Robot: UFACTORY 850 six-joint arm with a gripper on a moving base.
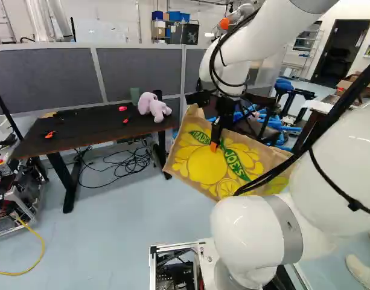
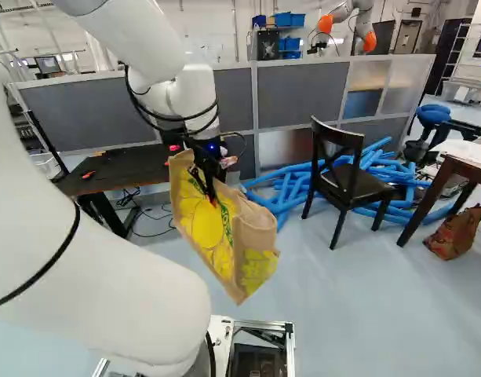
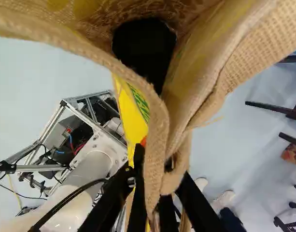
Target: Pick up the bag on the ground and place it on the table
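The claw point(image 1: 215, 144) is closed on the rim of the tan bag point(image 1: 203, 160), and the wrist view shows the woven cloth pinched between its two fingers. The bag is off the floor point(image 2: 342, 306), its yellow print and green band facing the base, near the end of the dark worktop point(image 1: 82, 130) and not on it. Only the wrist view looks into the bag's open mouth, where a black thing point(image 3: 144, 48) shows; what it is cannot be told.

The left base view gives most of the worktop, with a pink plush toy point(image 1: 153, 107) beside a green cup point(image 1: 134, 95); in the right base view the bag and arm cover that end. The right base view in turn shows the black chair point(image 2: 346, 161) in front of blue tubes point(image 2: 283, 188), while in the left base view the chair is largely hidden behind the bag and claw.
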